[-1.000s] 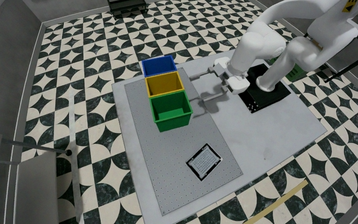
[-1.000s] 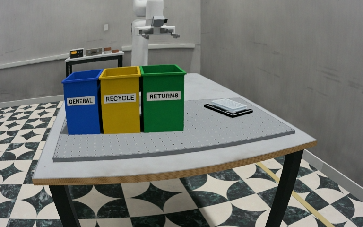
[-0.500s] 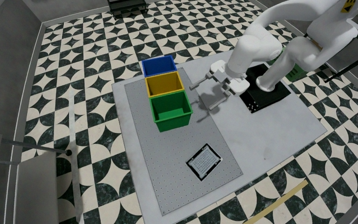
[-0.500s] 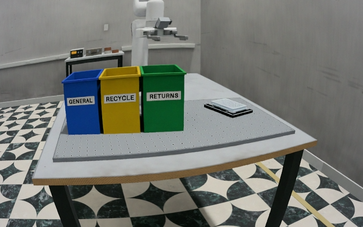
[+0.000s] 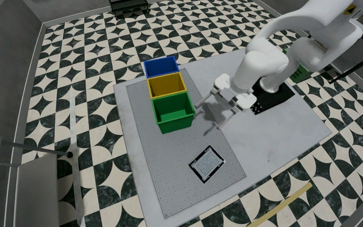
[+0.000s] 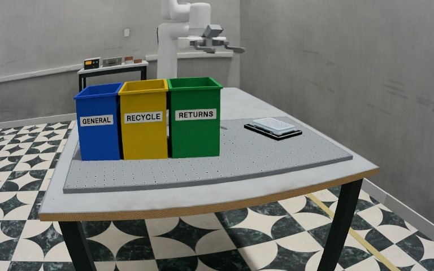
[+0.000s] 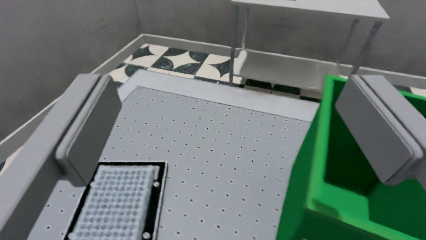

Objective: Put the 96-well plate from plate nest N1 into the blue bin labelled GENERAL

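1. Gripper [image 5: 208, 117] [image 6: 226, 50] [image 7: 237, 130]: fingers spread apart, nothing pinched between them.
2. Gripper is up in the air, well apart from the plate. Fingers point out over the board side of the table.
3. 96-well plate [image 5: 206, 161] [image 6: 274, 124] [image 7: 117, 200]: sits flat in the black nest [image 5: 196, 173] [image 6: 260, 131] [image 7: 162, 172]. Not in any bin. Nest rim shows around it from the top.
4. Nest lies on the grey board with holes [image 5: 166, 165] [image 6: 224, 166] [image 7: 220, 150], turned at an angle to the board edges in the top view. Board is on the table [image 5: 270, 134] [image 6: 127, 202] [image 7: 225, 95].
5. Three bins in a row, all upright. Blue bin [image 5: 160, 66] [image 6: 99, 139], label GENERAL, is at the end farthest from the plate.
6. Yellow bin [image 5: 167, 84] [image 6: 143, 137], label RECYCLE, in the middle.
7. Green bin [image 5: 175, 124] [image 6: 195, 137] [image 7: 300, 200], label RETURNS, at the end nearest the plate.
8. Bins stand close side by side; can't tell whether the rims touch. The green one's inside shows nothing in it from the top; bottoms of blue and yellow hidden.
9. Wrist view: plate and nest lower left, partly cut off by the bottom edge. Green bin at right, partly behind one finger.
10. White arm [image 5: 262, 61] [image 6: 168, 47]: stands on the far side of the table from the exterior view, bent over toward the board.

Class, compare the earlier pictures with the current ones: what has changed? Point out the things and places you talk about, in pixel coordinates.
In the top view, the claw [image 5: 207, 117] [image 6: 225, 50] [image 7: 235, 130] swung away from the blue bin [image 5: 160, 66] [image 6: 99, 137], towards the side where the 96-well plate [image 5: 206, 161] [image 6: 273, 124] [image 7: 115, 200] sits. Nothing was grasped or released. The plate and all three bins stayed put.
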Tool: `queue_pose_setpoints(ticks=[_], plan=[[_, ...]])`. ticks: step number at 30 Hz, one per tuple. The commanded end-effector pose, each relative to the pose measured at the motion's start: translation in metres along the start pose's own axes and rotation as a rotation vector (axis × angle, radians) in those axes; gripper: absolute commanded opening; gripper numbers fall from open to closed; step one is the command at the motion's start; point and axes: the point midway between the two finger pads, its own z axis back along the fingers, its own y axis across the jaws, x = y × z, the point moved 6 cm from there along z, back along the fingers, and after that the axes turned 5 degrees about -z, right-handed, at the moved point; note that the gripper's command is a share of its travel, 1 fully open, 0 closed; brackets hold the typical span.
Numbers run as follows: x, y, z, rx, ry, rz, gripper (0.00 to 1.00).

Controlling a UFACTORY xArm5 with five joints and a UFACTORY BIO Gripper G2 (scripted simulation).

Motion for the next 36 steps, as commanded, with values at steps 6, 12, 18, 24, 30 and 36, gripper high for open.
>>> queue_pose_setpoints(ticks=[6, 12, 18, 24, 30, 36], plan=[[-0.010, 0.030, -0.020, -0.001, -0.004, 0.000, 0.37], [-0.019, 0.054, -0.034, -0.001, -0.004, 0.000, 0.37], [-0.028, 0.079, -0.049, -0.001, -0.004, 0.000, 0.37], [-0.034, 0.095, -0.059, -0.001, -0.004, 0.000, 0.37], [-0.043, 0.120, -0.073, -0.001, -0.004, 0.000, 0.37], [-0.049, 0.136, -0.083, -0.001, -0.004, 0.000, 0.37]])
